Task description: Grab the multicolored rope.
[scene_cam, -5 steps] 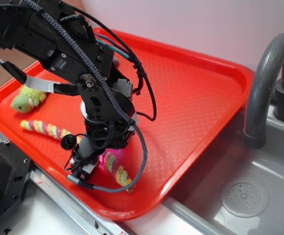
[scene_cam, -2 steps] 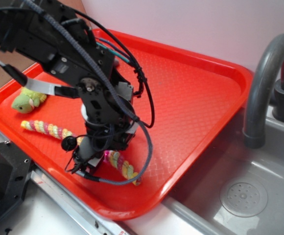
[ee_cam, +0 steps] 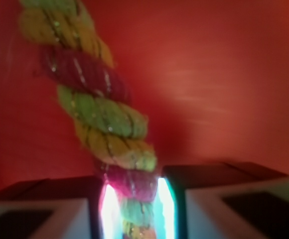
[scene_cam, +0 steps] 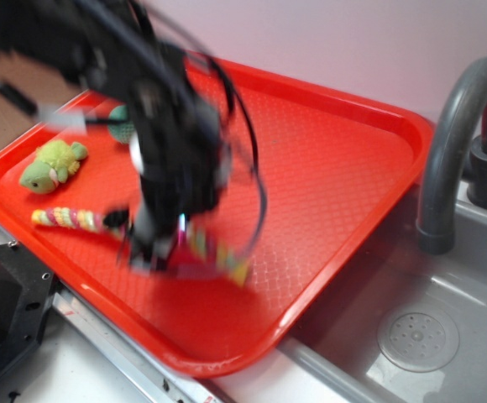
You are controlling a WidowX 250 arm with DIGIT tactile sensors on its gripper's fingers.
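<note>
Because the wrist view shows the rope (ee_cam: pixel 104 124) running down between the two dark fingers (ee_cam: pixel 50 204) with its pink and green bands pressed in the narrow gap, the gripper (scene_cam: pixel 155 252) looks clamped on the rope somewhere along its length rather than at an end. That hold makes sense for a long, limp toy: taken between its ends, it has a tail on each side, though the left one is longer.

In the outside view the arm is blurred, so its exact pose is hard to read. One stretch of rope lies on the red tray (scene_cam: pixel 344 168) to the left of the gripper, and the other stretch sticks out to its right, near the tray's front edge. Whether the held part is clear of the tray surface cannot be told through the blur.

The plush turtle (scene_cam: pixel 52 164) sits apart near the tray's left rim, and a green ball (scene_cam: pixel 119 126) shows behind the arm. The sink (scene_cam: pixel 445 353) and faucet (scene_cam: pixel 453 143) lie to the right.
</note>
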